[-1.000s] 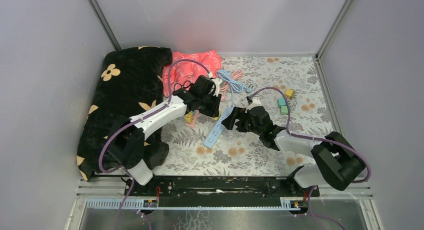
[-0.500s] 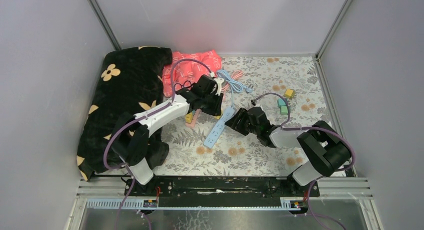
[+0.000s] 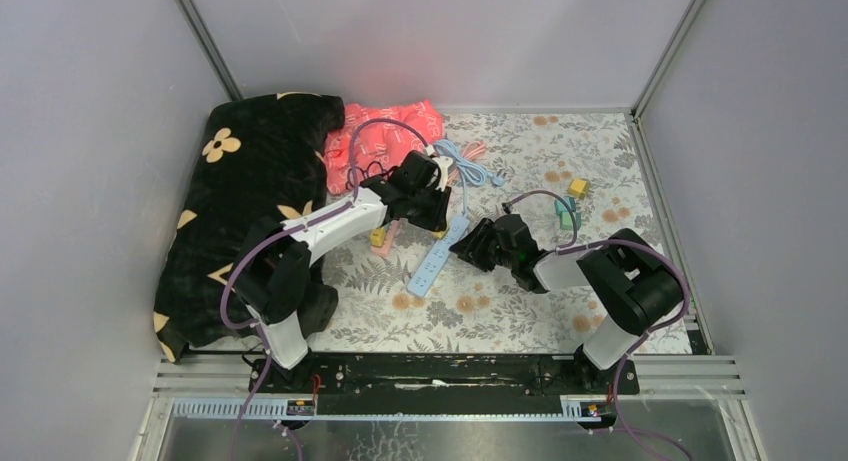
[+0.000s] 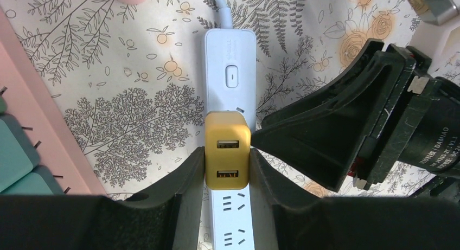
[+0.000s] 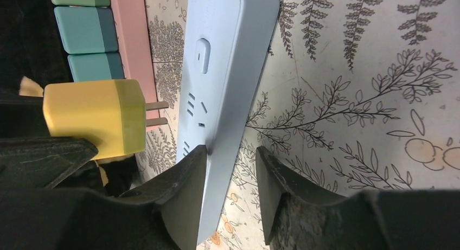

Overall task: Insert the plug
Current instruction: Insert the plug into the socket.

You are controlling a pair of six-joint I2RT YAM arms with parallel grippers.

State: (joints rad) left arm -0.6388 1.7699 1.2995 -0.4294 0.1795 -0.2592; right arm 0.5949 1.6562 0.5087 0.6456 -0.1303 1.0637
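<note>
Pinching the yellow plug [image 4: 228, 148] by its two sides, the left end effector [image 4: 227, 155] holds it over the pale blue power strip [image 4: 230, 71], which lies flat on the flowered worktop [image 5: 352, 98]. In the left wrist view the strip's switch sits toward 12 o'clock. The plug covers the sockets just below the switch, and free sockets show toward 6 o'clock.

In the right wrist view the plug's two metal prongs [image 5: 154, 113] point toward 3 o'clock at the strip's socket face. They are near the slots but apart from them, so the plug is not in yet.

The right end effector [image 5: 230, 149] reaches in from 3 o'clock in the left wrist view and stands astride the strip. Its fingers are partly spread, one against the socket face. The other finger has a sliver of worktop showing between it and the strip's side wall, so I judge the strip not clamped.

By my reading the task is past its middle:
- **Done:** the plug is picked up, turned prongs-first and carried to the strip.
- **Left:** steadying the strip, lining the prongs up with one pair of slots and pressing them home.

Whether the prongs already match a slot pair cannot be told from these views.
</note>
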